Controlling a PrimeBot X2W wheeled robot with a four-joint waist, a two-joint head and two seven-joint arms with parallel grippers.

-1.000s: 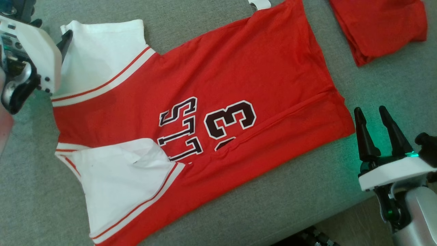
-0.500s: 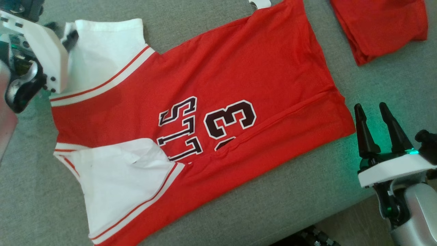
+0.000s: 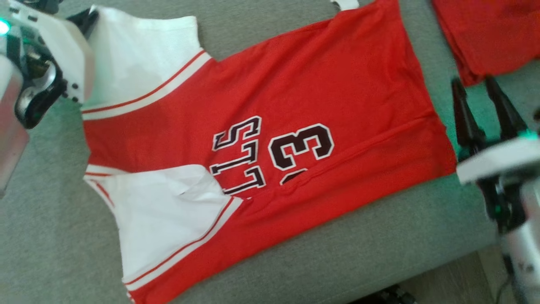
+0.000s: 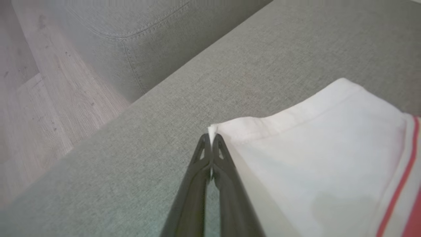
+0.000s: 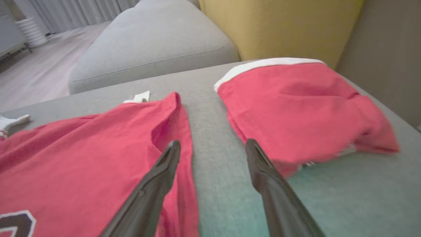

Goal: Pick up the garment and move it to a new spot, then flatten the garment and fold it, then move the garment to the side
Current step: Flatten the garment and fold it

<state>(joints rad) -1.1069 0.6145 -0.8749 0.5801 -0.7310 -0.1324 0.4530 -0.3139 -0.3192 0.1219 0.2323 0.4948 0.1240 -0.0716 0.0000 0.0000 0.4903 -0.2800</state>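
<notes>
Garment (image 3: 295,84) corner in clenched left fingers (image 4: 194,197), cushion (image 4: 131,148) edge beyond; right fingers (image 5: 154,187) apart

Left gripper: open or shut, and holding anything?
Shut on the garment. In the left wrist view the left gripper has its fingers together, a corner of the white sleeve pinched between the tips.

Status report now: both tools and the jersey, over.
Left tool shut on jersey sleeve corner. Right tool open, near hem. Second red garment lies nearby.
</notes>
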